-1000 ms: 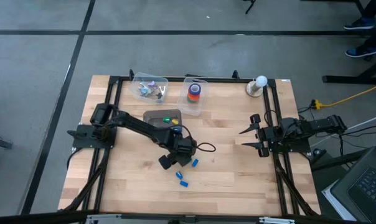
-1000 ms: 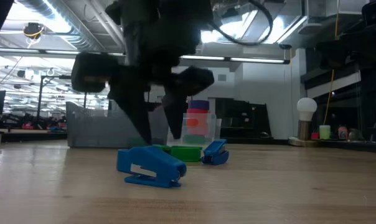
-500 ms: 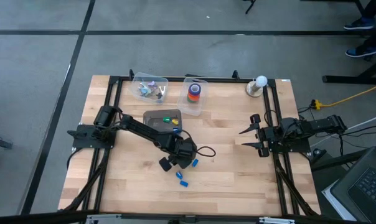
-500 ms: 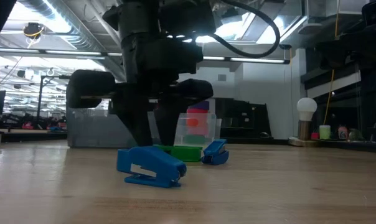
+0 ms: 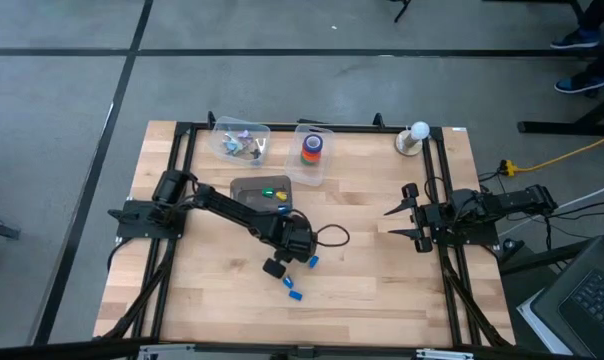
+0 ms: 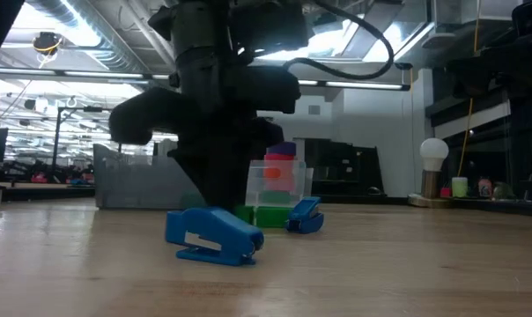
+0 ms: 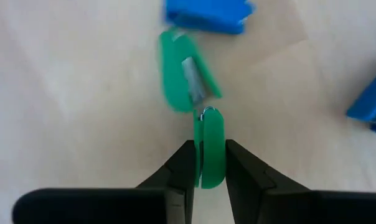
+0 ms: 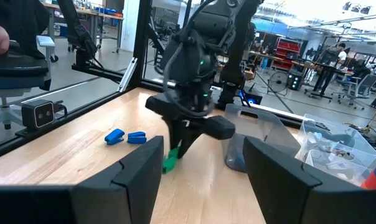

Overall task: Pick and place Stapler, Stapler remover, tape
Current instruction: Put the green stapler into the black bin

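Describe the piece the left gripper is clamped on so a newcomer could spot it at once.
Start at the grey tray in the middle of the wooden table, then follow the left arm down to the left gripper. Between its fingers is a small green stapler, standing on edge. The nearest neighbouring piece is green too, the others blue.

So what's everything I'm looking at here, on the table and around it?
table: one, pale wood.
blue stapler: one, near the front, in front of the left arm.
small blue pieces: two, just behind it.
green pieces: two as far as I can tell, mid-table.
tape: one stack, red and orange showing, in the clear bin at the back.
second clear bin: one, back left, mixed bits inside.
grey tray: one, holding green and yellow bits.
lamp: one, white ball, back right.
shoes: blue, on the floor beyond.
left gripper: shut on a green piece.
right gripper: open, at the right edge.
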### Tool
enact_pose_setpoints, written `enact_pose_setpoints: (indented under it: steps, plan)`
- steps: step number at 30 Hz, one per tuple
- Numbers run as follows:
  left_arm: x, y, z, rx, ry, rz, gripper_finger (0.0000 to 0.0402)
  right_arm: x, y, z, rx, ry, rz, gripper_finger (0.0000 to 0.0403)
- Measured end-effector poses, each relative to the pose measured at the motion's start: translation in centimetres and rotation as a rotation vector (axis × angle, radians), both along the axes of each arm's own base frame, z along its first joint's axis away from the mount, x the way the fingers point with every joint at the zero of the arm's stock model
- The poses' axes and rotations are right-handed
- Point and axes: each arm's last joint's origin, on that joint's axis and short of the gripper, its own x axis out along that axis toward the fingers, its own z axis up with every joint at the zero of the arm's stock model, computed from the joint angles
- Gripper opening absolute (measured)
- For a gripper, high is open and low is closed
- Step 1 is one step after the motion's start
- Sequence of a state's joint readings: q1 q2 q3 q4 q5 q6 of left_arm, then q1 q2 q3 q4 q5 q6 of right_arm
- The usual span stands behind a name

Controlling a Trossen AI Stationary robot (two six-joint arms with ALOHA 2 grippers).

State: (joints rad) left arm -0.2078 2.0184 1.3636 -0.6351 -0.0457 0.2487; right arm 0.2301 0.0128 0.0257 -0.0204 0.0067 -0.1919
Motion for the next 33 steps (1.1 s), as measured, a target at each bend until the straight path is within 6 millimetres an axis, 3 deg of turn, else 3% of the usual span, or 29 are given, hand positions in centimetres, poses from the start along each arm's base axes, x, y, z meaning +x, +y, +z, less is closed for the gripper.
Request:
enact_pose_setpoints:
  steps: [7,21,33]
  plan:
    - [-0.8,1.3,2.5,0.100,-0.025,0.089,0.0058,0.0,0.0,0.0,0.000,0.000,0.000,0.0225]
    - [-2.4,6.4,6.5,0.308,-0.065,0.308,0.0061,0.0,0.0,0.0,0.000,0.000,0.000,0.0225]
    - [-5.8,9.5,14.0,0.360,-0.290,0.488,0.0062,0.0,0.0,0.0,0.000,0.000,0.000,0.0225]
